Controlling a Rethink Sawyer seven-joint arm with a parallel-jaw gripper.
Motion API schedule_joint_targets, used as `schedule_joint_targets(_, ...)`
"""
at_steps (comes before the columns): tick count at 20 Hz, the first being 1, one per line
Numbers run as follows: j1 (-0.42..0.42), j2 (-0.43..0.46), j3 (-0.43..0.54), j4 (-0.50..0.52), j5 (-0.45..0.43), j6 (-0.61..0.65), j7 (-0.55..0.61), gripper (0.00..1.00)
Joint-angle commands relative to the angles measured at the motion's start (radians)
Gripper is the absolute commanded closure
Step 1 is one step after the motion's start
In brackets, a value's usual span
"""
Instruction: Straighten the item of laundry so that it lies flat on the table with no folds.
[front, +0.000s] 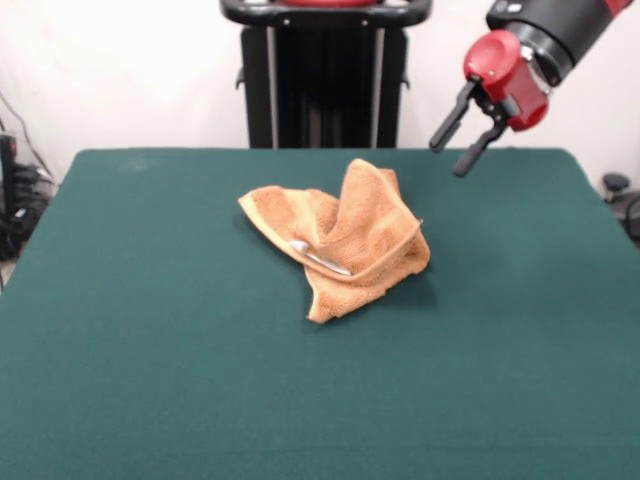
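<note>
The orange-tan terry towel (340, 238) lies crumpled near the middle of the dark green table (150, 350), with one part bunched up into a peak and folds over its right side. A small silver spoon (318, 257) shows on its front fold. My gripper (452, 145) hangs in the air at the upper right, above the table's far right part, tilted down to the left. Its two black fingers (476, 150) are spread apart with nothing between them. It is well clear of the towel, up and to the right of it.
The robot's black pedestal (325, 80) stands behind the table's far edge at the top centre. Cables and dark gear (15, 200) sit off the table's left edge, and a dark object (615, 185) sits off the right edge.
</note>
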Motion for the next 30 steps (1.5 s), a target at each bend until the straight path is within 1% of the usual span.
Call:
schedule_joint_targets(1,-0.014,0.049,0.083,0.003,0.003,-0.042,0.216,0.0)
schedule_joint_targets(6,-0.044,0.018,0.137,0.02,0.002,-0.071,0.204,0.0)
schedule_joint_targets(23,-0.114,-0.021,0.233,0.036,-0.01,-0.092,0.176,0.0)
schedule_joint_targets(30,-0.154,-0.052,0.297,0.05,-0.024,-0.118,0.162,0.0)
